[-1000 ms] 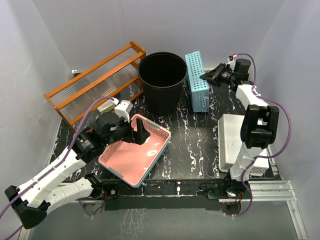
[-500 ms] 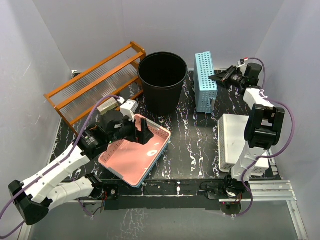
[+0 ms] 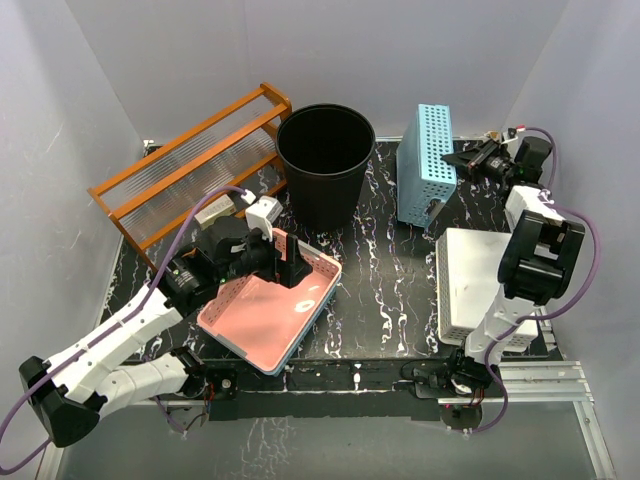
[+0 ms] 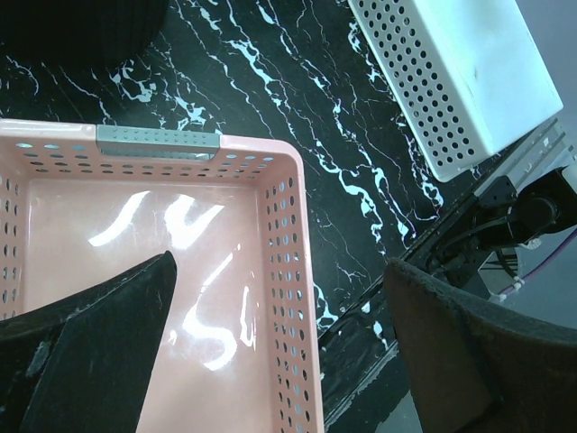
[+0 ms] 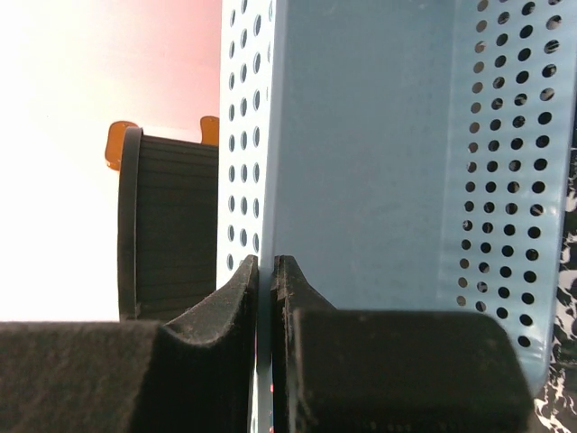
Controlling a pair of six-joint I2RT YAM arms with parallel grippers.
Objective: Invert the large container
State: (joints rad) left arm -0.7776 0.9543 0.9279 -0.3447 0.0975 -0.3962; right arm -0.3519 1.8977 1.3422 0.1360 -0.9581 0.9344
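Black bin upright, open mouth up, at the far middle of the black marbled table, beside a wooden rack; touched by neither arm. To its right, a blue perforated basket up on its side, one wall pinched between the closed fingers of the right gripper. Nearer the front, a pink basket under the left gripper, fingers spread wide astride its wall, gripping nothing. At front right, a white perforated basket
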